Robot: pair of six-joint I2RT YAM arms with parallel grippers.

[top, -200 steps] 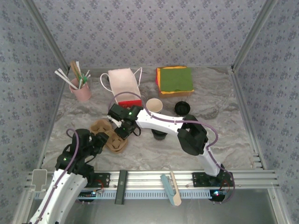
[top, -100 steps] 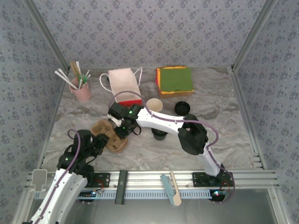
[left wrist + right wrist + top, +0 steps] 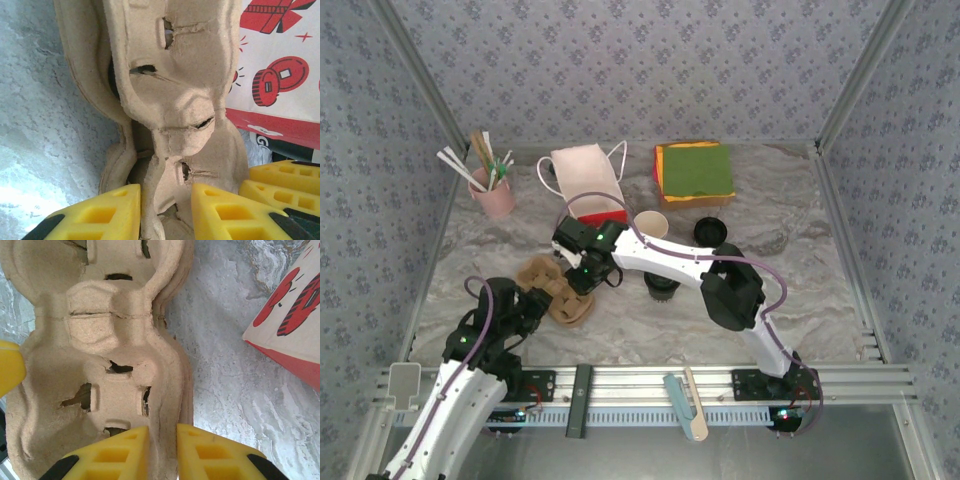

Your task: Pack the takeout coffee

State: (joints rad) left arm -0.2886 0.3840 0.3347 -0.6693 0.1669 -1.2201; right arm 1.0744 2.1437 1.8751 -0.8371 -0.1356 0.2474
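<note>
Your left gripper (image 3: 533, 305) is at the near-left long side of the brown moulded cardboard cup carrier (image 3: 565, 308), which lies toward the near-left corner of the grey marbled worktop (image 3: 800, 290). In the left wrist view its yellow fingers (image 3: 100, 215) stand narrow on either side of the carrier's side wall. The cardboard is in the gap between them, but that hand has yet to close on it.

Your right gripper (image 3: 582, 280) reaches from the near-right edge across to the carrier's far-right side. In the right wrist view its jaws are almost together, with the carrier's rim clamped between them.

The takeout coffee stands outside the carrier. A small open paper cup (image 3: 651, 225), white inside, is near the worktop's middle, just right of the white paper bag with red print (image 3: 582, 180). A dark cup (image 3: 661, 289) stands nearer you, partly hidden under the right arm. A round black plastic lid (image 3: 712, 232) sits to the right of the open cup; I cannot tell whether a cup is beneath it.

A pink cup of straws and sticks (image 3: 495, 197) stands in the far-left corner, and a stack of green and orange napkins (image 3: 695, 170) is by the far edge.
</note>
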